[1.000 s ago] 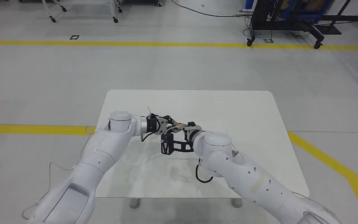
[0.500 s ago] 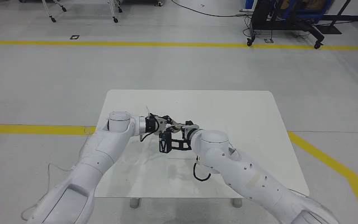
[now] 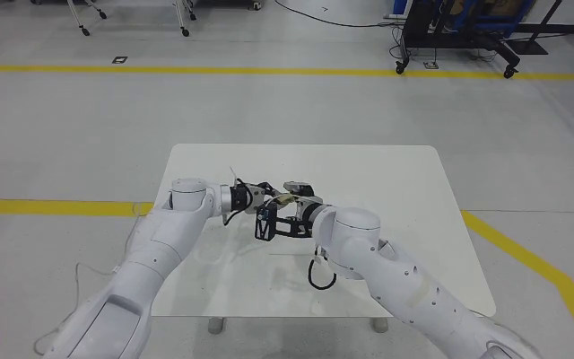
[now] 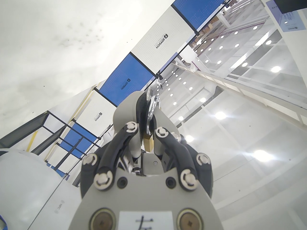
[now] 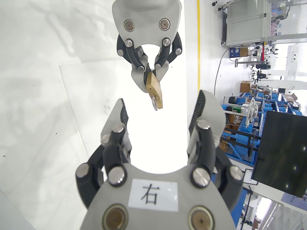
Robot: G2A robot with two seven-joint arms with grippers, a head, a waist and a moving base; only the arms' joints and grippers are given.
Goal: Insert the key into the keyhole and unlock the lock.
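Note:
My left gripper (image 5: pixel 150 82) is shut on a brass padlock (image 5: pixel 153 88) and holds it in the air above the white table (image 3: pixel 395 179). A silver key head (image 5: pixel 154 103) sticks out of the padlock's free end. In the left wrist view the padlock's silver shackle (image 4: pixel 153 106) shows between that gripper's (image 4: pixel 150 111) fingers. My right gripper (image 5: pixel 162 113) is open and faces the padlock, its fingers a short way from the key, touching nothing. In the top view the left gripper (image 3: pixel 266 194) and right gripper (image 3: pixel 264 224) meet over the table's middle left.
The table's right half (image 3: pixel 404 233) and far side are bare. Grey floor with yellow lines (image 3: pixel 269 69) surrounds it. A dark wheeled rack (image 3: pixel 457 36) stands far back on the right.
My right gripper has shifted slightly away from the left gripper and the padlock, and its arm has swung away. The left gripper has kept the padlock almost still.

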